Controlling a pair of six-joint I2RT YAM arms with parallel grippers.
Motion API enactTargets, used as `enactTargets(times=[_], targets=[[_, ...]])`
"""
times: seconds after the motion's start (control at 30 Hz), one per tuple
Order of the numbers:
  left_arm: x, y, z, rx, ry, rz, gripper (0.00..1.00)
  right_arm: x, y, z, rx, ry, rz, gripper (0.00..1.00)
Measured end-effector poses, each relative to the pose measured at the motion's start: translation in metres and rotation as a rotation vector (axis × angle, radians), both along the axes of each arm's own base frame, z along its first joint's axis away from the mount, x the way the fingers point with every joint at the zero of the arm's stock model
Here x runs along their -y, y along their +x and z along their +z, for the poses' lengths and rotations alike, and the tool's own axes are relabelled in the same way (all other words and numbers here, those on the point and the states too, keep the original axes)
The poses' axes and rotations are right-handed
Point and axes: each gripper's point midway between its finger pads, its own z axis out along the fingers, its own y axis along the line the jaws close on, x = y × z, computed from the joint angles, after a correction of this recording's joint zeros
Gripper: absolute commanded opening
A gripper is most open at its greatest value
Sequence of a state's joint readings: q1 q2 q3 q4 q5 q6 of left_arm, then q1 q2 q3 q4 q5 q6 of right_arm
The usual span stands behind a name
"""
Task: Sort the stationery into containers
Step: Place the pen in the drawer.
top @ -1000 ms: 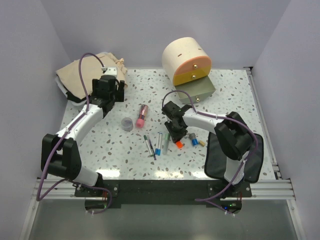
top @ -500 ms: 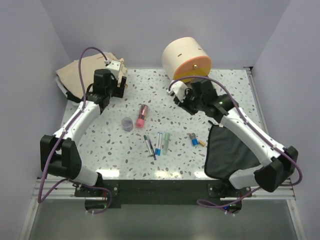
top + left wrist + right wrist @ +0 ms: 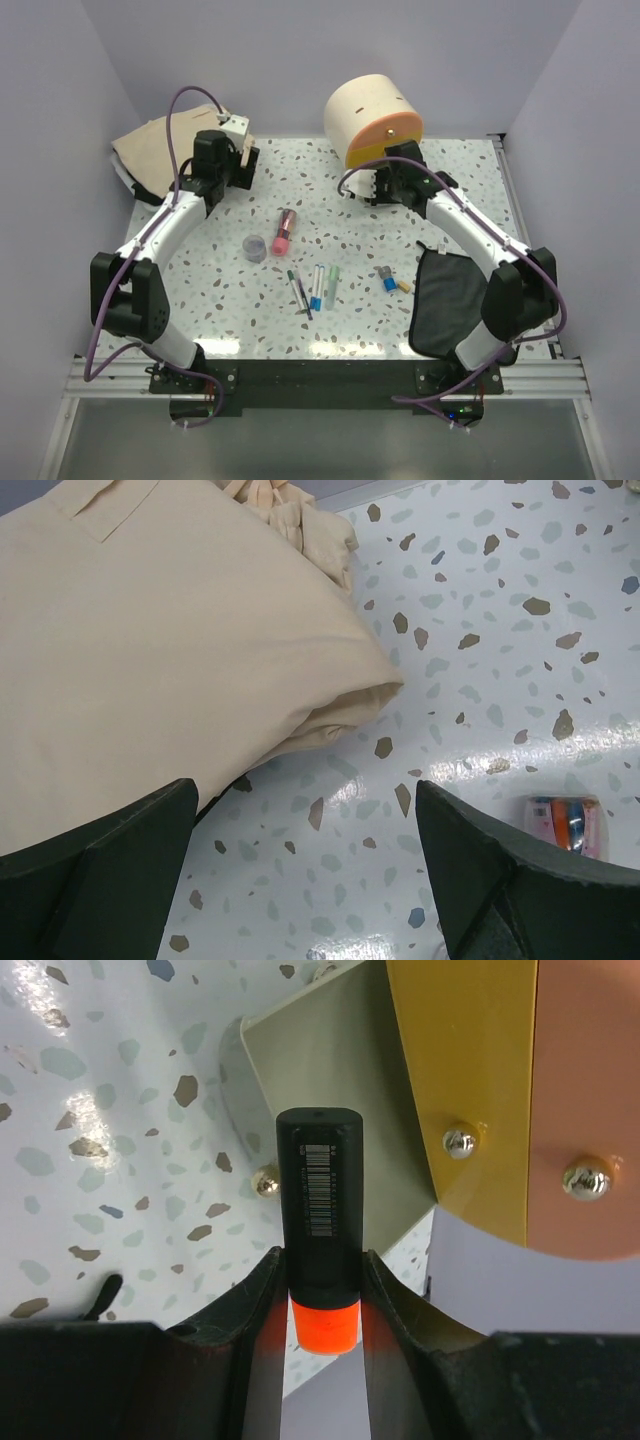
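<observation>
Highlighter, one only, black with an orange end, was clamped between the two fingers of the right gripper, its barcode label turned to the wrist camera. In that view the highlighter hung over the one grey-green drawer pulled out of the cream cylindrical box. Whether it touched the drawer could not be told. Beside that drawer showed two more fronts, one yellow front and one orange front, and three small round knobs could be counted, one to each.

Loose stationery lay on the speckled tabletop nearer the arm bases. Three thin pens lay close together, two green-capped and one blue-capped; whether a fourth lay among them could not be told. One pink tube lay behind them with one grey round pot just beside it. One blue piece and one yellow piece lay side by side next to the one black pouch, which lay flat at the right.

At the far left, the left gripper stood with its two fingers spread wide and nothing between them, above bare tabletop at the edge of one beige cloth bag.
</observation>
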State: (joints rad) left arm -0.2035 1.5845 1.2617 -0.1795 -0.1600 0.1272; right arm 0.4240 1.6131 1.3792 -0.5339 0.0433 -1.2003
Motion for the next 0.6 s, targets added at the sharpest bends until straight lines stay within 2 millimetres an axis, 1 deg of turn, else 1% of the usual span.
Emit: enactTargets(times=[0.07, 0.2, 0.27, 0.33, 0.5, 0.53, 0.6], targets=[[0.0, 0.0, 0.0, -0.001, 0.0, 0.0, 0.95, -0.002, 0.009, 0.002, 0.014, -0.02, 0.022, 0.0], [0.0, 0.0, 0.0, 0.001, -0.002, 0.001, 0.95, -0.007, 0.033, 0.014, 0.065, -0.032, 0.041, 0.0], [0.0, 0.0, 0.0, 0.003, -0.003, 0.001, 0.95, -0.01, 0.042, 0.014, 0.079, -0.04, 0.049, 0.02], [0.0, 0.001, 0.001, 0.005, -0.004, 0.002, 0.95, -0.01, 0.048, 0.009, 0.077, -0.053, 0.055, 0.02], [-0.001, -0.002, -0.003, -0.001, -0.001, 0.004, 0.95, -0.009, 0.055, -0.02, 0.026, -0.093, 0.066, 0.02], [-0.001, -0.002, -0.003, -0.002, 0.0, 0.005, 0.95, -0.008, 0.056, -0.026, 0.015, -0.101, 0.068, 0.04], [-0.001, -0.002, -0.002, 0.001, 0.0, 0.006, 0.95, -0.007, 0.058, -0.034, -0.001, -0.111, 0.066, 0.27]])
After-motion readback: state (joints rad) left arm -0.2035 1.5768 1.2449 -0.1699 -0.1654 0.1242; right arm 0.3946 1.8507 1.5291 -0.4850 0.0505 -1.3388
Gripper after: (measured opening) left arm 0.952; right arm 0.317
